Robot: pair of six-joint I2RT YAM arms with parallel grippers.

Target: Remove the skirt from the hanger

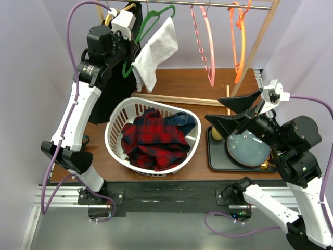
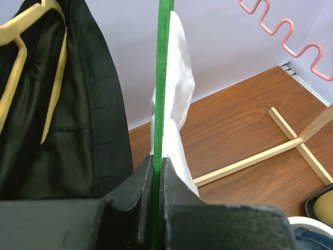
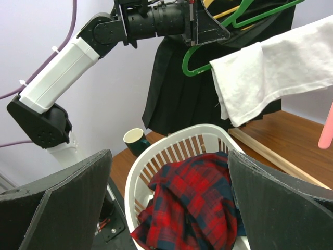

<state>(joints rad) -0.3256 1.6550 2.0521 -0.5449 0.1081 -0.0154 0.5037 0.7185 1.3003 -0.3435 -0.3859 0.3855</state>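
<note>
black garment [image 2: 88,104]: far left on the rail, on a yellow hanger [image 2: 21,52]. It's right next to your left jaws but not in them.

left gripper [image 2: 157,164]: you've got it squeezed right down on the green hanger [image 2: 162,78]. Both fingers are pinched flat against the thin green bar, which runs straight up out of the gap between them. No cloth is caught in the pinch as far as the wrist view shows.

white skirt [image 2: 179,104]: draped over that green hanger, up at the far left of the table [image 1: 197,83]. From your left wrist it hangs just past the fingertips on the right side of the bar, brushing the tip of the right finger or very close to it. From above it trails down and to the right of the jaws, with its low end over the far rim of the basket.

laundry basket [image 1: 117,120]: white, sitting in the middle, with red plaid clothes [image 1: 153,138] piled in it.

pink hanger [image 1: 208,47] and orange hanger [image 1: 239,41]: bare, further right on the rail [image 1: 208,5].

right gripper [image 3: 169,156]: spread wide with nothing in it. It hangs near the right side over the edge of the black tray [image 1: 213,156], pointed toward the basket and well apart from the skirt.

plate [image 1: 247,148]: blue-grey, on the tray under your right arm.
</note>
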